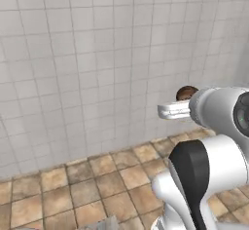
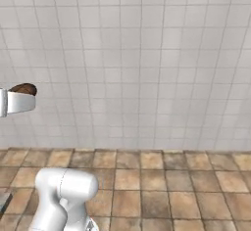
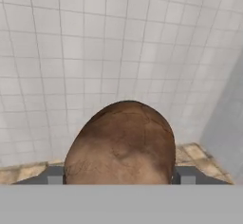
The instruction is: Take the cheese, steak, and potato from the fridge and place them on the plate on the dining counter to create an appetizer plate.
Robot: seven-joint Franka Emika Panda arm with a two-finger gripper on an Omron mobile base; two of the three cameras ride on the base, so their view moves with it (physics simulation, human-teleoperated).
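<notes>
The potato (image 3: pixel 121 142), a round dark-brown mottled ball, sits between my two fingertips and is held up in the air, close to the hand camera. My gripper (image 3: pixel 121 176) is shut on it. From the left base the potato (image 1: pixel 186 93) peeks out above the white finger of the gripper (image 1: pixel 178 102), which points left in front of the tiled wall. From the right base the potato (image 2: pixel 23 89) and the gripper (image 2: pixel 21 97) sit at the far left edge, well above the floor.
A white tiled wall (image 2: pixel 147 68) faces me. Below it lies a terracotta tile floor (image 2: pixel 162 186). A plain grey vertical panel (image 3: pixel 230 123) stands at the right of the hand view. My own arm (image 1: pixel 209 175) takes up the lower right of the left base view.
</notes>
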